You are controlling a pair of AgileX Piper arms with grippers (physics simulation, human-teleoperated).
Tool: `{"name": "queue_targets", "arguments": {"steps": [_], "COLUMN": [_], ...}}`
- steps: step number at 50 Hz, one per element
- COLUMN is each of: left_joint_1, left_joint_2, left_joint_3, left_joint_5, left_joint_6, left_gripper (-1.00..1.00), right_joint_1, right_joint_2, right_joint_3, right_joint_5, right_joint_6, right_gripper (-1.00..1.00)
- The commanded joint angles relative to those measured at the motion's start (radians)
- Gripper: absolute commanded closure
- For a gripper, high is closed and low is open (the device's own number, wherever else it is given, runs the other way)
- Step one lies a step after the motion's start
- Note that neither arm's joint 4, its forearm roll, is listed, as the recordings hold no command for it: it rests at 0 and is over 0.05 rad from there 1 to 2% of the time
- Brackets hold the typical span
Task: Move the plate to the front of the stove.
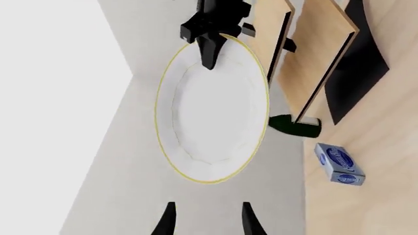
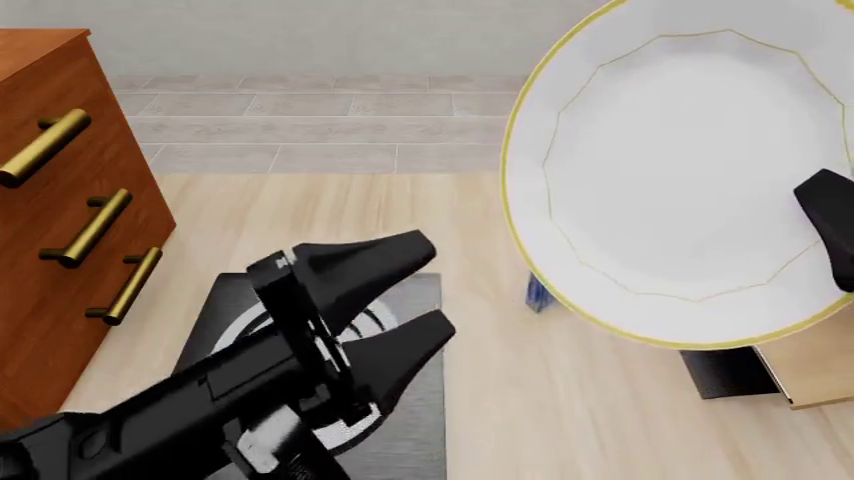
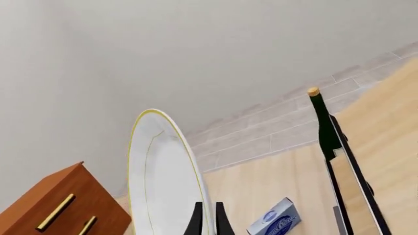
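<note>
The plate (image 2: 681, 170), white with a thin gold rim, hangs tilted in the air at the upper right, high above the table. My right gripper (image 2: 825, 215) is shut on its rim; the right wrist view shows the plate (image 3: 166, 176) edge-on between the shut gripper (image 3: 209, 221). In the left wrist view that gripper (image 1: 210, 54) clamps the far edge of the plate (image 1: 212, 105). My left gripper (image 2: 414, 295) is open and holds nothing, hovering over the stove (image 2: 227, 310), a black slab with silver rings at the lower left.
A brown drawer cabinet (image 2: 54, 200) with gold handles stands at the left. A small blue box (image 1: 339, 164) lies on the wooden table near a dark green bottle (image 1: 295, 126). Wooden boards (image 1: 320, 54) and a plain black panel (image 2: 727, 372) are at the right.
</note>
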Motion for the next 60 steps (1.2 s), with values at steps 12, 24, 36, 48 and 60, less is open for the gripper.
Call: {"name": "queue_targets", "arguments": {"steps": [12, 24, 36, 48, 60], "left_joint_1": [0.159, 0.277, 0.361, 0.436, 0.439], "left_joint_2": [-0.419, -0.560, -0.684, -0.784, -0.826], "left_joint_3": [-0.117, -0.260, -0.317, -0.288, -0.250], "left_joint_5": [0.464, 0.742, 0.925, 1.010, 1.041], "left_joint_6": [-0.418, -0.723, -0.970, -1.163, -1.186], "left_gripper": [-1.00, -1.00, -1.00, -1.00, -1.00], "right_joint_1": [0.000, 0.009, 0.020, 0.059, 0.095], "right_joint_2": [0.079, 0.140, 0.243, 0.374, 0.496], "right_joint_3": [-0.036, -0.042, -0.058, -0.137, -0.219], "right_joint_5": [-0.040, -0.075, -0.135, -0.136, -0.170], "right_joint_6": [0.000, -0.001, 0.028, 0.033, 0.061], "right_gripper": [1.00, 1.00, 1.00, 1.00, 1.00]}}
